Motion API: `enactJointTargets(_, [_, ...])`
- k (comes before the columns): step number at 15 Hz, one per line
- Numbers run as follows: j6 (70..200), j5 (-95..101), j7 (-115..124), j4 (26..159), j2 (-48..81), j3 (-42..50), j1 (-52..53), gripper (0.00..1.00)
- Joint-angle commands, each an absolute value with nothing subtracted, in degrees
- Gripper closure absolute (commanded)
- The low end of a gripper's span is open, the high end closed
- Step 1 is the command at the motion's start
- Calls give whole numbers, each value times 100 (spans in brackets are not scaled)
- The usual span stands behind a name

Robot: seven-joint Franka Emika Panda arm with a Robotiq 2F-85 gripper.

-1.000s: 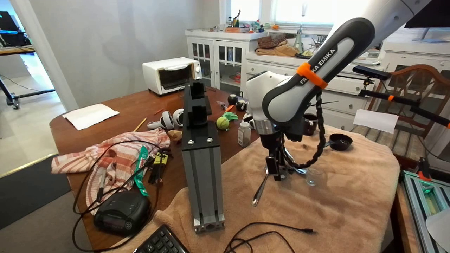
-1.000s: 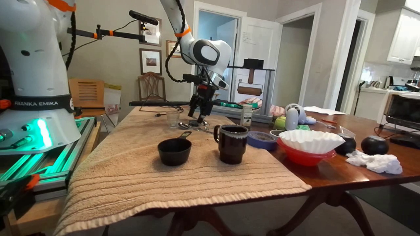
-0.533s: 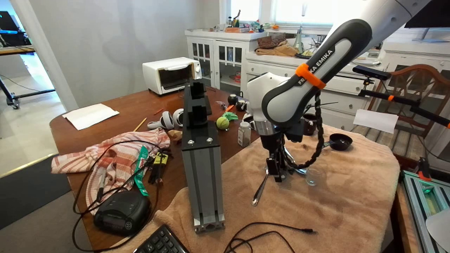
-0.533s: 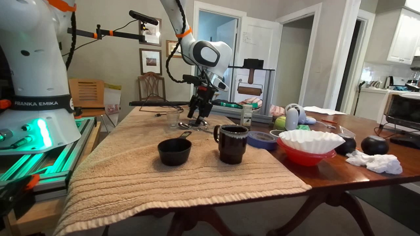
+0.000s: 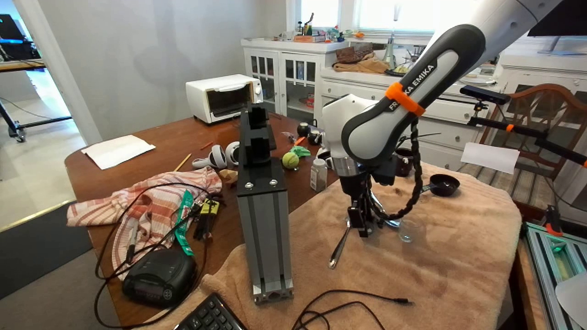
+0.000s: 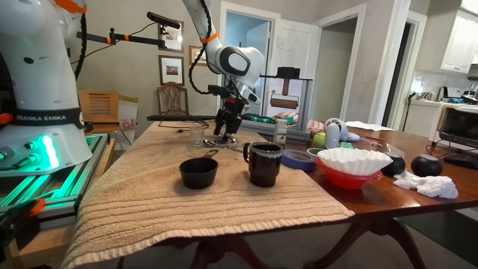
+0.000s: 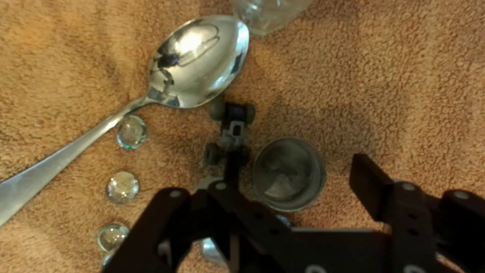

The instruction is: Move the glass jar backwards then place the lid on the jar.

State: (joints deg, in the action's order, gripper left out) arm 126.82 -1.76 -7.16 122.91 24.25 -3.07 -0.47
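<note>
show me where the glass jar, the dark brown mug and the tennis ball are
Glass jar [image 6: 196,137]: in an exterior view, on its clear side wall.
Dark brown mug [image 6: 264,166]: in an exterior view, on its glossy body.
Tennis ball [image 5: 290,161]: in an exterior view, on the middle of its yellow-green side.

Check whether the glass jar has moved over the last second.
No: in an exterior view, the glass jar shows no visible shift either way against the robot's base.

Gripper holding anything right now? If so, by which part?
Nothing is held: the gripper stands open around the small round lid-like piece, with towel showing in the wrist view between that piece and one finger.
</note>
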Motion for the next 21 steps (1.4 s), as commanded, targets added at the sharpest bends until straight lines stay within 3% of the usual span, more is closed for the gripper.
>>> enactJointTargets(1, [12598, -258, -667, 12303, 2407, -304, -42, 30])
enactJointTargets(4, [12583, -243, -615, 12319, 2377, -287, -33, 31])
enactJointTargets(5, [12565, -223, -566, 12328, 2351, -271, -21, 40])
enactJointTargets(8, [12524, -200, -464, 12331, 2315, -245, -5, 45])
enactJointTargets(9, [12511, -192, -417, 12329, 2307, -238, 3, 67])
enactJointTargets(12, [12485, -176, -299, 12318, 2298, -221, 22, 77])
enactJointTargets(21, [12155, -284, -251, 12503, 1548, -173, -76, 77])
